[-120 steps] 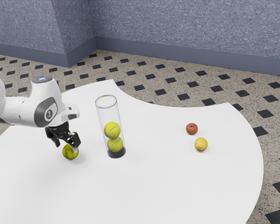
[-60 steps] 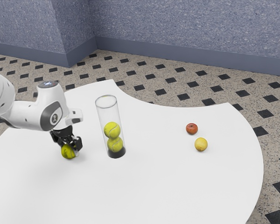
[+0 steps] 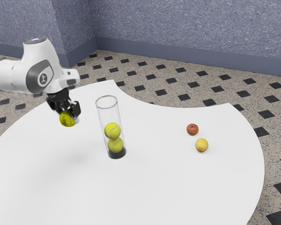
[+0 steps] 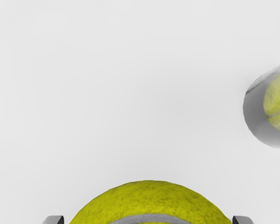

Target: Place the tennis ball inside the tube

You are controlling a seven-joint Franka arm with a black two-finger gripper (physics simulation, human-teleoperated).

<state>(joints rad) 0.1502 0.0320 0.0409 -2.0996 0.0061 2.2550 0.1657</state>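
Raised above the table, my gripper [image 3: 69, 115] is shut on a yellow-green tennis ball [image 3: 67, 119], off to the exterior view's left of the tube. In the wrist view the held ball [image 4: 151, 198] sits between the fingertips of my gripper [image 4: 148, 220]. The clear tube [image 3: 108, 112] stands upright on the table with two balls [image 3: 113, 131] stacked at its bottom. Part of that tube [image 4: 257, 112] also appears in the wrist view, a little away from the held ball.
A white table [image 3: 164, 187] with a curved edge carries a red fruit [image 3: 192, 129] and a yellow fruit [image 3: 202, 145], both on the exterior view's right of the tube, well apart from it.
My gripper first came down around the ball on the table and took hold of it. Since then hand and ball have risen together off the tabletop.
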